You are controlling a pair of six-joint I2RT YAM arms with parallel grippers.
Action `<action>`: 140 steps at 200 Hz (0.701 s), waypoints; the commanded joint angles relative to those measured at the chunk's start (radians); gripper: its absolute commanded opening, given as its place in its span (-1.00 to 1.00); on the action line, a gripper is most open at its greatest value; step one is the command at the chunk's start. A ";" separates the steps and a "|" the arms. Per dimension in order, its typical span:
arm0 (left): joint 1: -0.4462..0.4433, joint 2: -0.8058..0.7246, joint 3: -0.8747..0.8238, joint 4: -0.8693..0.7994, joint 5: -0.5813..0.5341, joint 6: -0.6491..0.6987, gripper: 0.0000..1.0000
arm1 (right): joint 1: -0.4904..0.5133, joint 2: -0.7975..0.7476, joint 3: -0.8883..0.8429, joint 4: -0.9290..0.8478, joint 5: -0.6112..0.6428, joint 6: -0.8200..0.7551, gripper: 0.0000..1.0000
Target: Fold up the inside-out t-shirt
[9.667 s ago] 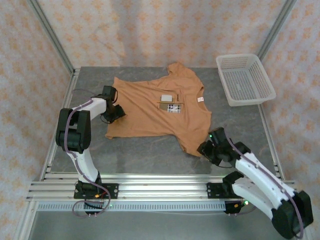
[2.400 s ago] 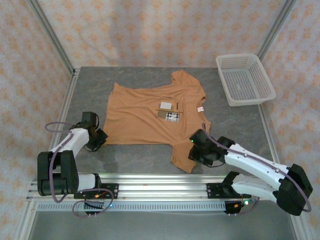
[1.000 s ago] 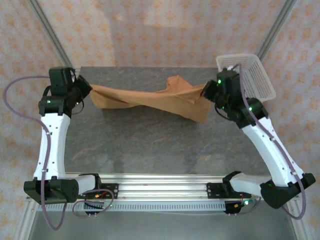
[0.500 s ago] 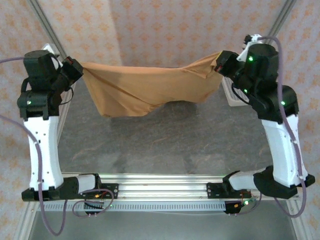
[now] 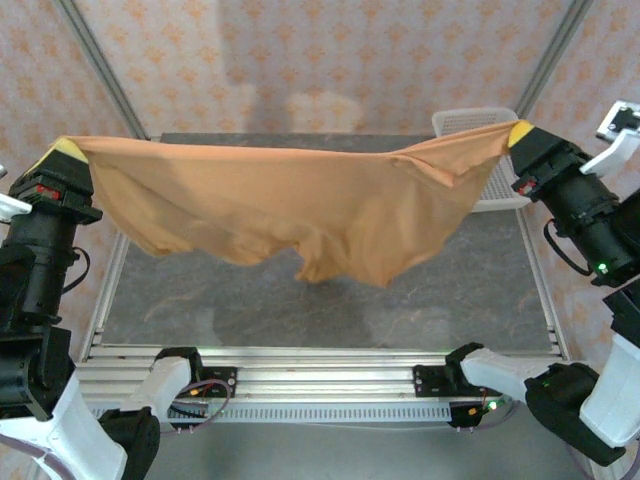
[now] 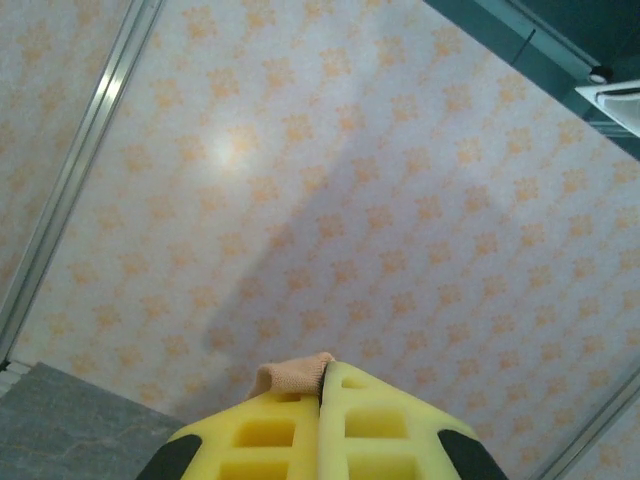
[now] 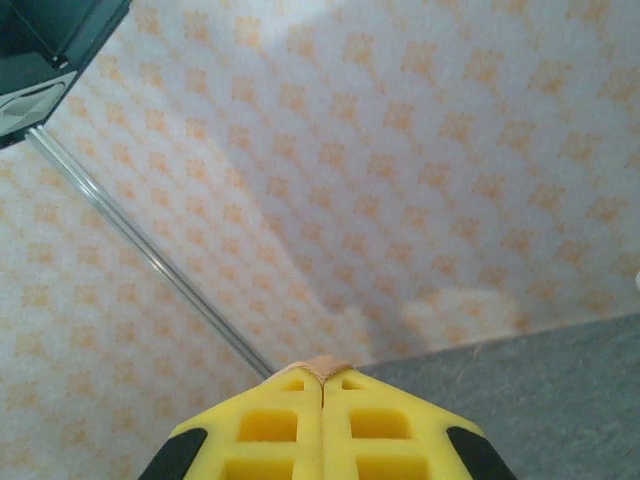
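Observation:
The inside-out t-shirt [image 5: 300, 205], caramel orange, hangs stretched in the air high above the grey table [image 5: 330, 300], sagging in the middle. My left gripper [image 5: 63, 149] is shut on its left corner at the upper left. My right gripper [image 5: 518, 131] is shut on its right corner at the upper right. In the left wrist view a fold of shirt fabric [image 6: 292, 376] pokes out between the closed yellow fingers [image 6: 250, 435]. In the right wrist view a sliver of orange cloth [image 7: 322, 367] shows at the closed yellow fingertips [image 7: 380, 415].
A white mesh basket [image 5: 480, 125] stands at the table's far right corner, partly hidden behind the shirt. Patterned curtain walls [image 5: 320, 60] and metal frame posts [image 5: 100, 70] enclose the table. An aluminium rail [image 5: 320, 375] runs along the near edge.
Both arms have risen and spread apart, lifting the shirt off the table and pulling it out wide; it went from lying spread out on the table to a broad hanging sheet.

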 commanded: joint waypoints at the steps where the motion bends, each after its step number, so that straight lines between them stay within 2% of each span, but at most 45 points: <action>1: 0.009 0.080 -0.074 0.027 0.001 0.023 -1.00 | -0.005 0.071 0.001 -0.020 0.097 -0.071 -1.00; 31: 0.010 0.138 -0.289 0.159 0.028 0.011 -1.00 | -0.004 0.167 -0.096 0.073 0.223 -0.148 -1.00; 55: 0.007 0.248 -0.455 0.283 0.049 0.008 -1.00 | -0.017 0.275 -0.197 0.178 0.285 -0.193 -1.00; 88: -0.012 0.490 -0.569 0.439 0.041 0.004 -1.00 | -0.114 0.472 -0.323 0.333 0.182 -0.146 -1.00; 115: -0.025 0.772 -0.494 0.455 0.034 -0.008 -1.00 | -0.175 0.723 -0.258 0.367 0.089 -0.088 -1.00; 118: -0.024 0.806 -0.476 0.444 0.034 -0.008 -0.89 | -0.180 0.755 -0.236 0.360 0.080 -0.079 -0.96; 119: -0.024 0.811 -0.468 0.440 0.034 -0.008 -0.76 | -0.182 0.768 -0.226 0.358 0.078 -0.075 -0.92; 129: -0.023 0.913 -0.383 0.381 0.009 -0.011 0.06 | -0.197 0.890 -0.119 0.310 0.039 -0.046 -0.42; 135: -0.023 0.954 -0.333 0.342 -0.018 -0.008 0.30 | -0.201 0.961 -0.034 0.254 0.028 -0.029 -0.10; 140: -0.024 0.978 -0.295 0.311 -0.043 -0.005 0.43 | -0.204 1.018 0.050 0.200 0.020 -0.024 0.06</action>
